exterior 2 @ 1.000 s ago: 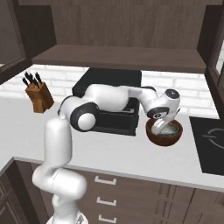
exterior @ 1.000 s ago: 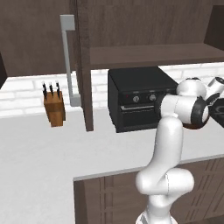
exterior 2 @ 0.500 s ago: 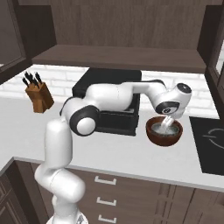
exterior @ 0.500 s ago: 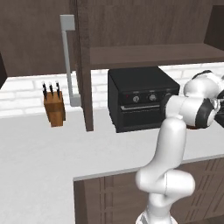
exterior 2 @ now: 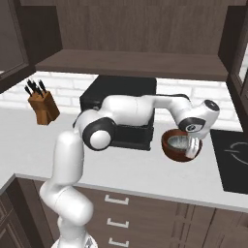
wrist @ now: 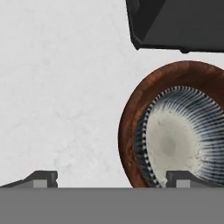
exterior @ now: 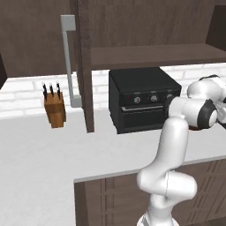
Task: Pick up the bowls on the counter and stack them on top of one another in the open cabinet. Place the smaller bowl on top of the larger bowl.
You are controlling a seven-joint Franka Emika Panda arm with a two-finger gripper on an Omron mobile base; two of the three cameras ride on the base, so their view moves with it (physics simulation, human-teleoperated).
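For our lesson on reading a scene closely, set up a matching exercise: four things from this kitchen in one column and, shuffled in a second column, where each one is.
Things:
1. smaller bowl
2. larger bowl
3. knife block
4. toaster oven

Places:
A. on the counter, just right of the oven
B. under the cabinet shelf
C. nested inside the brown bowl
D. by the wall, left of the cabinet door

Pairs: 1-C, 2-A, 3-D, 4-B
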